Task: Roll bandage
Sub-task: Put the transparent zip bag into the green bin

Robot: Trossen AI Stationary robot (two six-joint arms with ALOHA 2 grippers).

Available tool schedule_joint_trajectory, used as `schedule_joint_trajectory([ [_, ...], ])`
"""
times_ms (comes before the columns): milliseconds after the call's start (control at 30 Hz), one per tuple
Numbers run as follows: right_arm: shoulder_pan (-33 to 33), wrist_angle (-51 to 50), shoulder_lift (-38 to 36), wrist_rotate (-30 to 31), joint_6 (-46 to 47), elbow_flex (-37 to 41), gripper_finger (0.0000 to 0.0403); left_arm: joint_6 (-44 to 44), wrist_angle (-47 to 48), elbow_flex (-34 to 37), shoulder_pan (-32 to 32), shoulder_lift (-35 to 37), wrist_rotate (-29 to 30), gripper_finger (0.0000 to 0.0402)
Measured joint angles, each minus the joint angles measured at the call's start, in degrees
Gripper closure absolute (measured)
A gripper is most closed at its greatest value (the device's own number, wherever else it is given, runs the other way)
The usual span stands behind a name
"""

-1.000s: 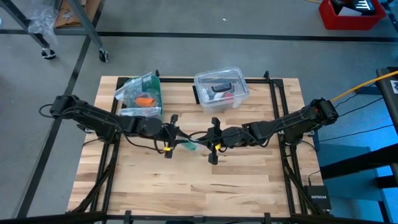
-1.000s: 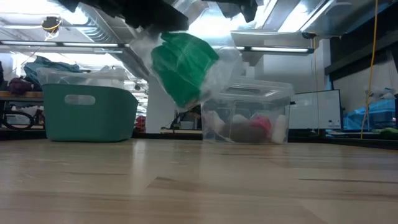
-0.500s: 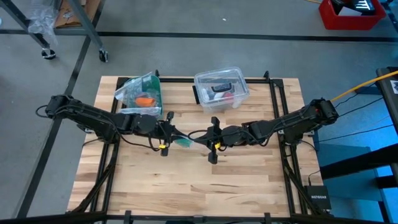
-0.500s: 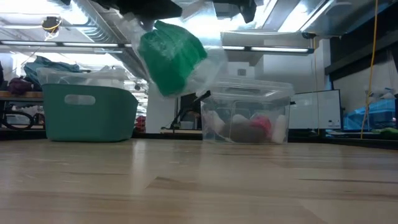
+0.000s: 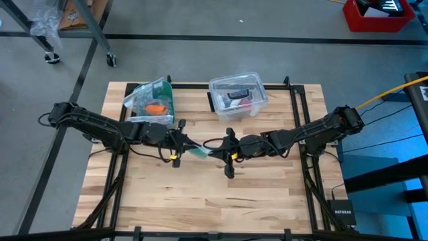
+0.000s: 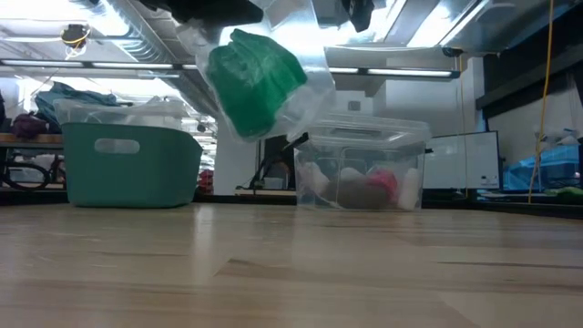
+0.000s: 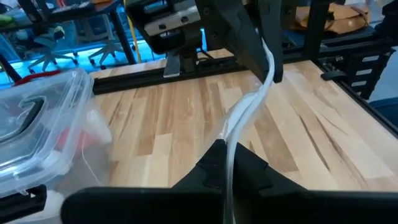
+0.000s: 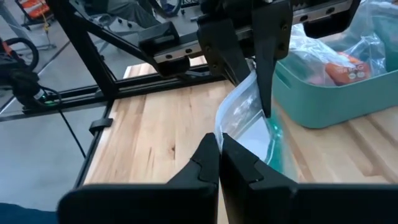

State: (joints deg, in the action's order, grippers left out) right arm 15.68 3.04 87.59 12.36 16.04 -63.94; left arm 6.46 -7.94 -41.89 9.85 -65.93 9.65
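Note:
The teal-green bandage (image 6: 258,84) sits bunched inside a clear plastic bag (image 6: 308,91). The bag hangs well above the table's middle, between my two grippers. My left gripper (image 5: 183,142) is shut on the bag from the left. My right gripper (image 5: 223,151) is shut on it from the right. In the right wrist view the bag (image 8: 244,118) shows a teal patch low down, with the left gripper behind it. In the left wrist view the bag's edge (image 7: 252,102) runs across to the right gripper. My left gripper pinches an edge of the plastic bag (image 7: 231,144) between its two shut fingers, coming nearly level from the table's left. The bag is clear of the table. My right gripper pinches the bag's opposite edge (image 8: 219,132) between its shut fingers, nearly level from the table's right. The bag and bandage sag below.
A teal basket (image 5: 152,102) holding an orange item in plastic stands at the back left. A clear lidded box (image 5: 237,95) stands at the back middle. Bare wood lies under the bag and along the near side.
My left gripper has shut on the bag's edge and drawn back a little toward the table's left. The bag with the bandage has swung left and risen slightly, still clear of the table.

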Motion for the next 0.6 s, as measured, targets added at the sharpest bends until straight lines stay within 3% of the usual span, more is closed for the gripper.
schedule_joint_trajectory([
  [267, 0.0, 0.2, 0.0, -2.7, 0.2, 0.0, 0.0388, 0.4, -0.6, 0.0, 0.3, 0.0, -0.2, 0.0401],
  [600, 0.1, 0.2, -0.3, -3.1, 0.2, 0.0, 0.0264, 2.0, -0.1, 0.0, -0.1, 0.5, 0.2, 0.0401],
])
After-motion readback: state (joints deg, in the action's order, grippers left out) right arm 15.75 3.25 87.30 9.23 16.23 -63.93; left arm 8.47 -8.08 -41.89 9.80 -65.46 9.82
